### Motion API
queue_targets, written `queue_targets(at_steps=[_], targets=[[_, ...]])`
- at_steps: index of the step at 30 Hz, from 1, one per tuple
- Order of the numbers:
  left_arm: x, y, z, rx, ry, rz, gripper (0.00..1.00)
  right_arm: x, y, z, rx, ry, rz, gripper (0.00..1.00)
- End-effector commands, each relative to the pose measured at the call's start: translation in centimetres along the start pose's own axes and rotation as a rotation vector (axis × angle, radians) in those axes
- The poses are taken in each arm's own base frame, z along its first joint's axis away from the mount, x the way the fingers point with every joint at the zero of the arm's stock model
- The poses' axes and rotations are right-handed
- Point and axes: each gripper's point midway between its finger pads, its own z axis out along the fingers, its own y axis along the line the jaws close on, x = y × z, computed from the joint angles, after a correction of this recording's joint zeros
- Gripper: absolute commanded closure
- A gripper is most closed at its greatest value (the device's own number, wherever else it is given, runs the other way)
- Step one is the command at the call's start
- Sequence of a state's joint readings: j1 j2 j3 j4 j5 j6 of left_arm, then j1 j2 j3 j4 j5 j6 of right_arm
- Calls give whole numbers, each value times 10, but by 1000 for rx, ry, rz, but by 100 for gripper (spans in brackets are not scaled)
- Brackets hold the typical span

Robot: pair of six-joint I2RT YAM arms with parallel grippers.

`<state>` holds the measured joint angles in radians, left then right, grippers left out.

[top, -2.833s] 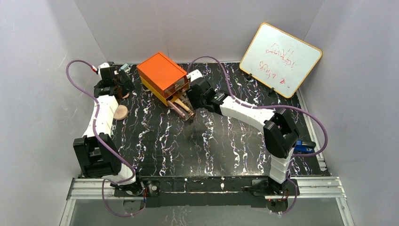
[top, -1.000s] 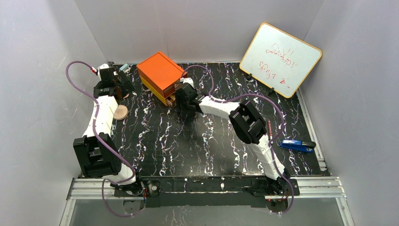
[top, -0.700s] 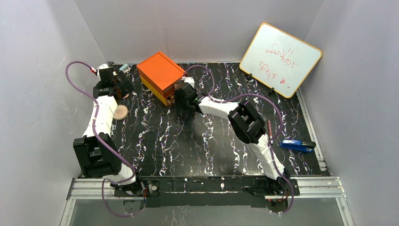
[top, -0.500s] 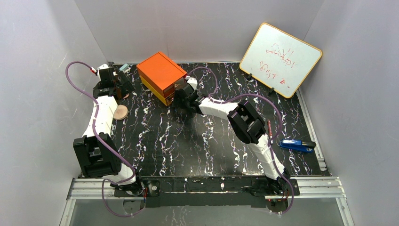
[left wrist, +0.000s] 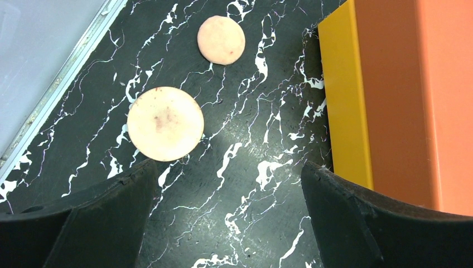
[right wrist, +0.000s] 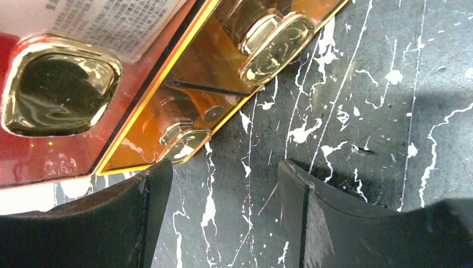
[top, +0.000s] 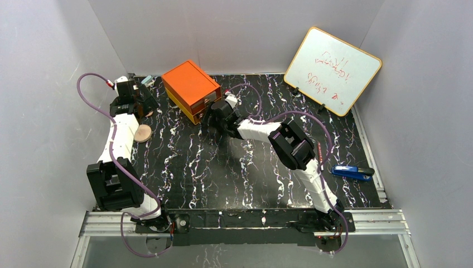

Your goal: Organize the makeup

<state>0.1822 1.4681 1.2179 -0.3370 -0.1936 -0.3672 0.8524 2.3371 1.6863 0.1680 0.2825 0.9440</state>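
The left gripper stands wide open above the black marbled table, with nothing between its fingers. A round peach-pink disc lies flat on the table just past the tip of one finger, off to that side of the gap. A smaller disc lies farther ahead on the same side, apart from the first. Beyond the other finger runs the side of the orange box, with its yellow lower band nearest the gripper. The right gripper has its jaws well apart and holds nothing. It faces the box's lower front at close range, where amber drawer fronts carry gold knobs; the smallest knob sits just ahead of one fingertip, and only bare table shows between the fingers. In the overhead view a whiteboard leans far behind and to the right of this gripper, and a blue stapler lies well back along its arm, near the table's right edge.
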Motion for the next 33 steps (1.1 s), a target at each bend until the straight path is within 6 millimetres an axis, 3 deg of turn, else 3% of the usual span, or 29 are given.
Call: queue_targets(at_steps=[1,4,7,13,15,22,33], targets=[[-4,4,-10,4,-18,0,2,-22,-39,-8,78,-36,-67,20],[-4,4,-10,5,-17,0,2,-34,-53,-13,65,-40,-218,20],[-4,4,-10,7,-16,-2,1,-45,-58,-20,45,-76,-415,11],[-3,1,-9,19,-13,-5,1,-40,-43,-16,-161,-85,-851,6],[-3,1,-9,18,-12,-4,2,-40,-40,-15,-201,-100,-915,8],[-1,0,-5,20,-4,-6,2,-44,-29,-7,-274,-134,-947,15],[6,1,2,15,15,-7,2,-66,-27,10,-228,-280,-937,19]])
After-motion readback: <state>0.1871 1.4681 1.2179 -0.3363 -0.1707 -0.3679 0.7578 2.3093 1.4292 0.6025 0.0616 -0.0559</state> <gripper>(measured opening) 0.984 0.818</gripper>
